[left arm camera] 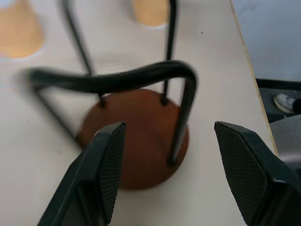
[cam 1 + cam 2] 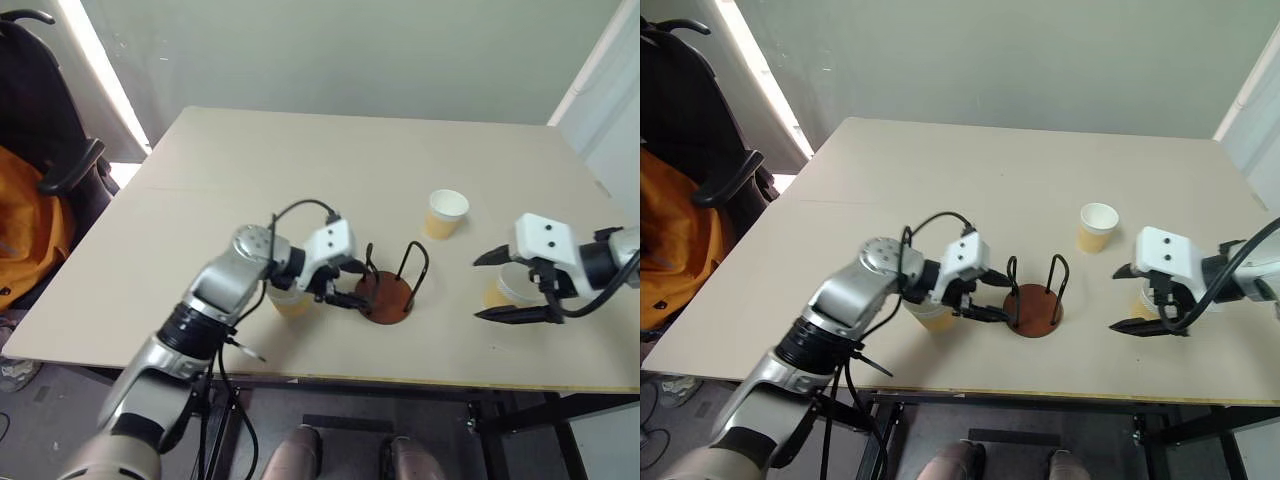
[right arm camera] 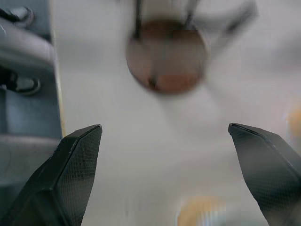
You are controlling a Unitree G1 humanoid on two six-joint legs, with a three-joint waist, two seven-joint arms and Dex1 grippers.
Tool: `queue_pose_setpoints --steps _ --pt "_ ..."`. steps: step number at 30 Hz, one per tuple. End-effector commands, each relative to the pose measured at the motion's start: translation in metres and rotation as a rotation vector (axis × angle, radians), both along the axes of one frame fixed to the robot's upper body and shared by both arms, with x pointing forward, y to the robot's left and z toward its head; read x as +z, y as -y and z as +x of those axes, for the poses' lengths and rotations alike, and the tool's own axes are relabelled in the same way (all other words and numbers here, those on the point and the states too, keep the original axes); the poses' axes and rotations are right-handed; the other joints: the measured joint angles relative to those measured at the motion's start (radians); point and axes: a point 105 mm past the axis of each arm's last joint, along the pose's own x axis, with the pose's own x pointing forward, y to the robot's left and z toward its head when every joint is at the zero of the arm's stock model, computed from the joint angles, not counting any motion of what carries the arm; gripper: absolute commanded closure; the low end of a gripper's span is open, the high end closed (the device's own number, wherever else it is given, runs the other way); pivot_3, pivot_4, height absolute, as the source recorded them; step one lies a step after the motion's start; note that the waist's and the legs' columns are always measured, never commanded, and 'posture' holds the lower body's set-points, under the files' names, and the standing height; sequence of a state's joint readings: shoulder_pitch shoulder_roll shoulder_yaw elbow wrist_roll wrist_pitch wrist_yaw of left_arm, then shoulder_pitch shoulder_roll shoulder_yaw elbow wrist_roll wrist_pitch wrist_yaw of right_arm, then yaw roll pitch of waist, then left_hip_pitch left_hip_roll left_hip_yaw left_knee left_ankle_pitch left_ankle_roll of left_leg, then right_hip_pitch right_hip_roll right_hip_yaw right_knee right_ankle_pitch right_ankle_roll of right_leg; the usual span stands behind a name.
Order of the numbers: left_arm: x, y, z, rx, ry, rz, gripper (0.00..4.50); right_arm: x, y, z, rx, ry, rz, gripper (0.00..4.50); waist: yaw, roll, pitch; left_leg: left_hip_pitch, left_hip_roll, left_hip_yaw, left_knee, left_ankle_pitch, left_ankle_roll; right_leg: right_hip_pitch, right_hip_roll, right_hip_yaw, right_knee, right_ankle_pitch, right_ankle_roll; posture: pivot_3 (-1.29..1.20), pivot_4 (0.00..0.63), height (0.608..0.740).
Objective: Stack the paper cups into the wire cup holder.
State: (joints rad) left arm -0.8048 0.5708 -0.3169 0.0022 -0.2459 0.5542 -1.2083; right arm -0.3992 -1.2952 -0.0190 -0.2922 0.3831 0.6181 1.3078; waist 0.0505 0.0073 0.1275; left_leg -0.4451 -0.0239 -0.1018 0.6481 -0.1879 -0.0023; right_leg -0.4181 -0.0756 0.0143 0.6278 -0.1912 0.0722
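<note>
The wire cup holder [image 2: 388,290] stands empty near the surface's [image 2: 300,180] front edge. Left gripper [image 2: 345,283] fingers part open, holding nothing, just beside its loops; sideways contact could tip it. Right gripper [image 2: 500,285] fingers wide above one of the paper cups [image 2: 500,290]; closing now would grip only air.

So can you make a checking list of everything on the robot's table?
Surface: pale beige tabletop, bare wood edge.
Job's things: wire cup holder with reddish-brown disc base, no cup in it; three tan paper cups: one upright behind the holder, one beside the left gripper, one under the right gripper.
Clutter: nothing seen.
Grippers: left gripper open at the holder; right gripper open, empty.
Cables: black cable looping over the left wrist.
Surroundings: black chair with orange fabric, grey wall.
</note>
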Motion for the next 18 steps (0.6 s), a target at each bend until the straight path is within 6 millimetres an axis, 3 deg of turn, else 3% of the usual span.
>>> queue_pose_setpoints --steps 1,5,9,11,14,18 --pt "0.027 -0.011 -0.01 -0.072 0.143 0.049 1.23 0.012 0.014 -0.001 -0.043 0.048 -0.026 0.0 -0.001 0.0 0.0 0.001 0.0 0.001 0.0 -0.001 -0.001 0.0 0.0 0.001 0.0 0.0 0.0 0.0 0.15 0.74" --pt "0.06 -0.019 -0.023 -0.111 0.192 0.025 1.23 0.001 0.029 0.0 -0.104 0.025 -0.05 0.0 -0.003 0.0 0.0 0.0 0.0 0.001 -0.001 -0.002 -0.001 0.0 0.001 0.002 -0.001 -0.001 0.001 0.0 0.15 0.74" --pt "0.087 -0.053 -0.035 -0.089 0.209 0.002 1.23 -0.011 0.034 0.001 -0.131 0.013 -0.067 0.0 -0.006 0.0 0.0 0.0 0.0 0.002 -0.001 -0.004 0.0 -0.002 0.001 0.004 -0.001 -0.002 0.002 0.0 0.15 0.74" --pt "0.105 -0.059 -0.038 -0.069 0.226 -0.072 1.23 -0.016 0.036 0.003 -0.144 0.01 -0.064 0.0 -0.011 0.0 0.0 0.0 0.001 0.002 -0.001 -0.006 0.003 -0.002 0.001 0.004 -0.001 -0.003 0.002 0.0 0.15 0.74" --pt "0.119 -0.05 -0.028 -0.003 0.277 -0.119 1.23 -0.025 0.04 0.005 -0.161 -0.001 -0.068 0.0 -0.01 0.0 0.0 0.0 0.0 0.002 -0.001 -0.006 0.003 -0.001 0.001 0.005 -0.001 -0.003 0.002 0.0 0.15 0.74" --pt "0.121 -0.019 -0.022 -0.006 0.283 -0.135 1.23 -0.032 0.039 0.013 -0.175 0.01 -0.058 0.0 -0.003 0.0 0.0 0.0 -0.001 0.002 0.001 -0.006 0.006 0.001 0.0 0.007 -0.001 -0.003 0.001 0.0 0.15 0.74"
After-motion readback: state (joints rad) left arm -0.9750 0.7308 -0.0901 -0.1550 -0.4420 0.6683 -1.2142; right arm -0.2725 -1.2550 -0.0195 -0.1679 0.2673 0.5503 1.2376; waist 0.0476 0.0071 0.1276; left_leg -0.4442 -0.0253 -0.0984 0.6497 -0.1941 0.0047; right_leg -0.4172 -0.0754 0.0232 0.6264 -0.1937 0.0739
